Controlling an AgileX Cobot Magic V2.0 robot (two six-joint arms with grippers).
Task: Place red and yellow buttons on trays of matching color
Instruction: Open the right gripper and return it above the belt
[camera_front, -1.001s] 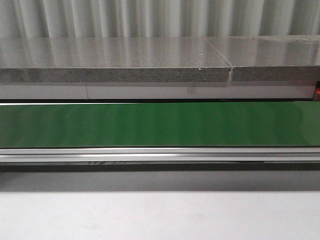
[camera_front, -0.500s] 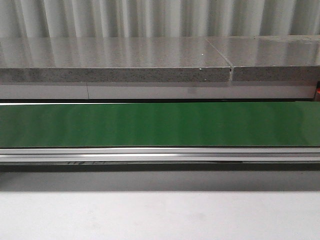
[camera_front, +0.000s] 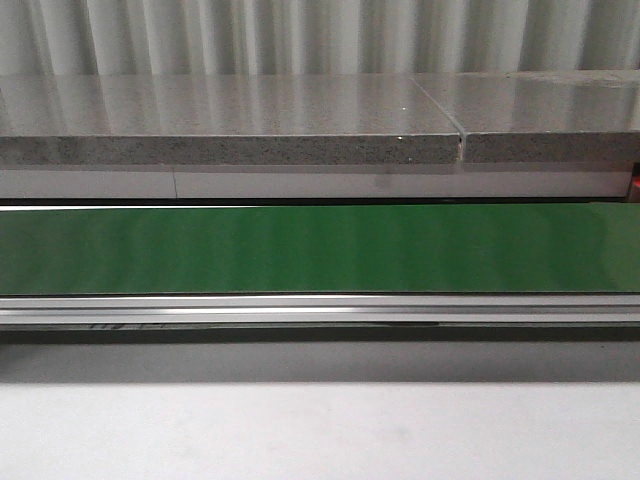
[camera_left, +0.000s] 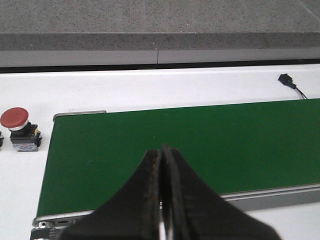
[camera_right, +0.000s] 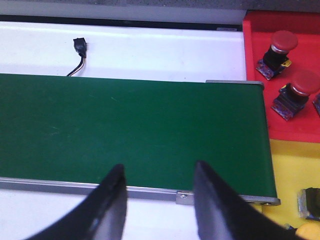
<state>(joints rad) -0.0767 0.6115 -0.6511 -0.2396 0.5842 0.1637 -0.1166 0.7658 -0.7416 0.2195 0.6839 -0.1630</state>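
Buttons show up only on my wrist cameras; the front view gives me just the green belt (camera_front: 320, 250), its metal rail (camera_front: 320, 310) and the grey stone ledge (camera_front: 230, 130) behind, no arms in sight. On the left wrist view I see one red mushroom-head button (camera_left: 18, 128) standing upright on the white table (camera_left: 150, 90), just beside the belt's end, and my left gripper (camera_left: 162, 165) has its fingers pressed together over the belt. On the right wrist view, two red buttons (camera_right: 278, 52) (camera_right: 296, 93) sit tilted in the red tray (camera_right: 255, 60), past the belt's other end, near each other. The yellow tray (camera_right: 285, 170) adjoins it, with a yellow button (camera_right: 309, 231) only partly visible at the frame edge. My right gripper (camera_right: 159, 186) hangs spread wide, holding nothing. A small black sensor (camera_right: 79, 46) with a cable lies on the table.
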